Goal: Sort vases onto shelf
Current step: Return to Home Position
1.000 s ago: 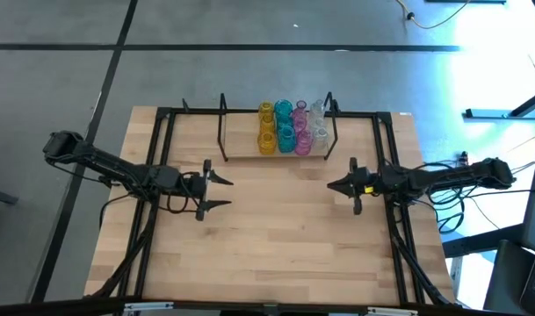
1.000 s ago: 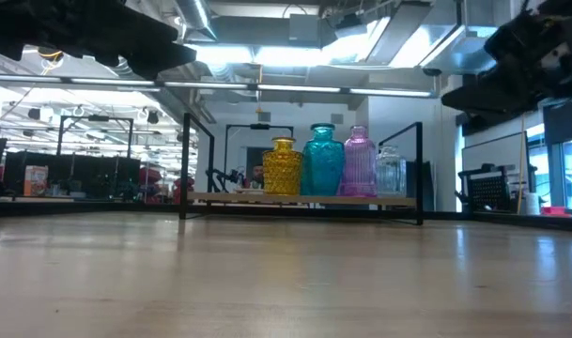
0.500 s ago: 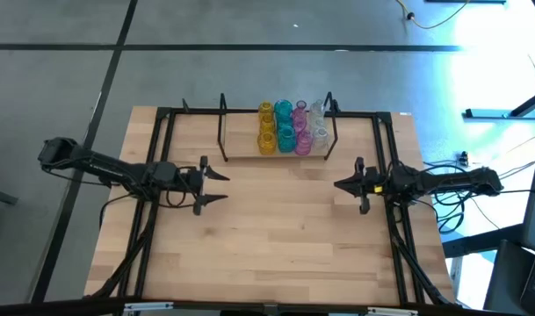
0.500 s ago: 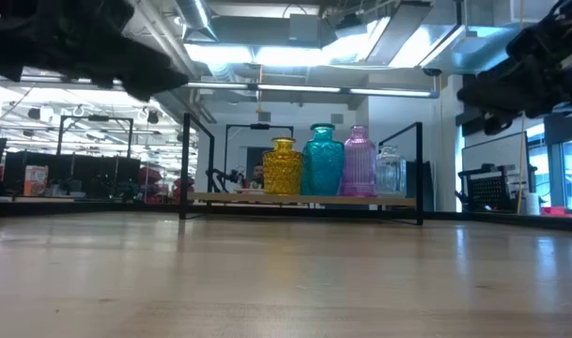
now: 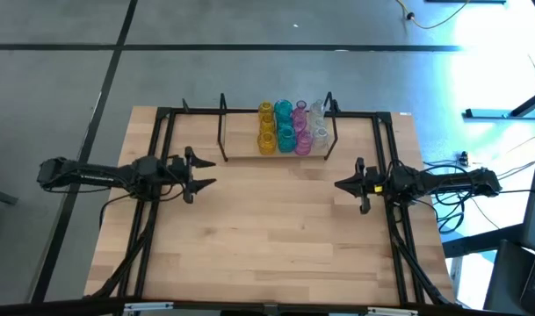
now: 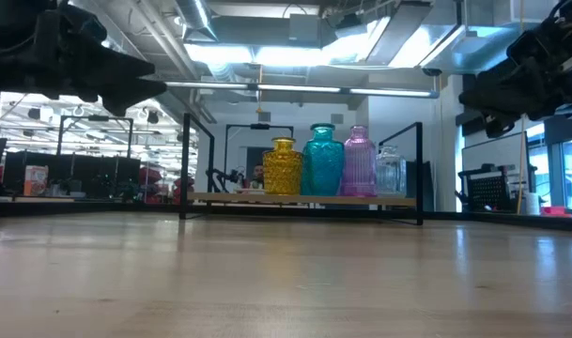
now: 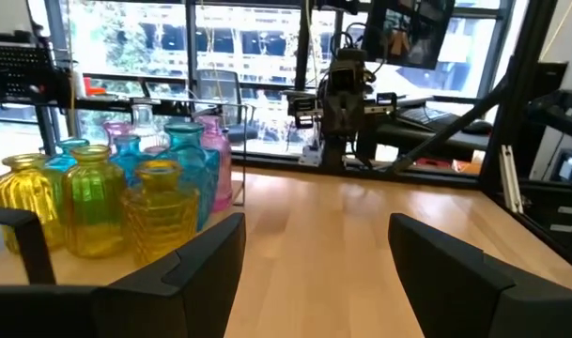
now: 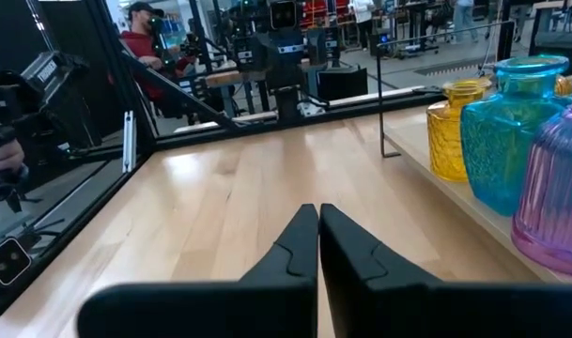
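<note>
The vases [image 5: 289, 127] are being held by the shelf [image 5: 241, 151] at 12 o'clock, the left gripper [image 5: 211, 173] spread at 9, the right gripper [image 5: 338, 185] pressed together at 3.

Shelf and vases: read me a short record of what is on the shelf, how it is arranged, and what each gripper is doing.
shelf: low wood board at the far side of the table; its left part is bare
contents: yellow vases, teal vases, pink vases, clear vases, one line per colour, side by side
left gripper: open, empty, above the table, apart from the shelf
right gripper: shut, empty, above the table
</note>
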`<state>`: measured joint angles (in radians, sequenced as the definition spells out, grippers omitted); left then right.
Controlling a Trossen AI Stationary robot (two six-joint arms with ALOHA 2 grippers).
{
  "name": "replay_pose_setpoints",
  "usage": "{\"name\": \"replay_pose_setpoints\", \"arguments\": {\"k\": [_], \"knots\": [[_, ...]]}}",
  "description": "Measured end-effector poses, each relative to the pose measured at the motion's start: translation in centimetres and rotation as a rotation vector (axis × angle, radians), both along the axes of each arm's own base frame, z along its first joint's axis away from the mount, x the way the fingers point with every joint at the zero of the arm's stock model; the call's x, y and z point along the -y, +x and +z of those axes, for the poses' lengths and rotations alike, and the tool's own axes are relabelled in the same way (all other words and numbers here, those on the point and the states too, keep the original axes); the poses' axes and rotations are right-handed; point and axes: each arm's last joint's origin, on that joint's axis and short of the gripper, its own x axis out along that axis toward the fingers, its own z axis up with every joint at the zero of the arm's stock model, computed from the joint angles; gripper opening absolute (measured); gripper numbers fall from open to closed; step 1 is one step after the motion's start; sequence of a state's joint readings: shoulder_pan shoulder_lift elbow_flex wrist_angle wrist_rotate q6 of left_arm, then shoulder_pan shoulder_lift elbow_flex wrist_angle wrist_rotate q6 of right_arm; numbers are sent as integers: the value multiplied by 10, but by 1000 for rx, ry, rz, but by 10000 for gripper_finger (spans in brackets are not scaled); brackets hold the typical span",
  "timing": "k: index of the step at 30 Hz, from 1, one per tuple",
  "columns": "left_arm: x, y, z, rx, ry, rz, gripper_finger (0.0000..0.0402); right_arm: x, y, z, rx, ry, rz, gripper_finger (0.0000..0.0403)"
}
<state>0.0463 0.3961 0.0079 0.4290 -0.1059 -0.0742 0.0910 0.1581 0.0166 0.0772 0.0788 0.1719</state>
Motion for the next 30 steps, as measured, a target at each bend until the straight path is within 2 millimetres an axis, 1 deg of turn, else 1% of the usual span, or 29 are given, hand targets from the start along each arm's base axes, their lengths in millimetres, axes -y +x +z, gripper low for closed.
{"name": "replay_pose_setpoints", "arguments": {"k": [4,7,16,23,30], "knots": [[0,-7,1,3,-4,6,256,0,0,-2,-1,0,0,5],[0,-12,1,15,-2,15,256,0,0,-6,-33,-3,-1,5],[-1,-25,-2,6,-5,46,256,0,0,-5,-30,-3,-1,5],[0,-26,-3,-6,-21,27,256,0,-1,-4,-19,-25,-5,5],[0,-25,-3,-14,4,19,256,0,-2,-4,-13,-25,0,5]]}}
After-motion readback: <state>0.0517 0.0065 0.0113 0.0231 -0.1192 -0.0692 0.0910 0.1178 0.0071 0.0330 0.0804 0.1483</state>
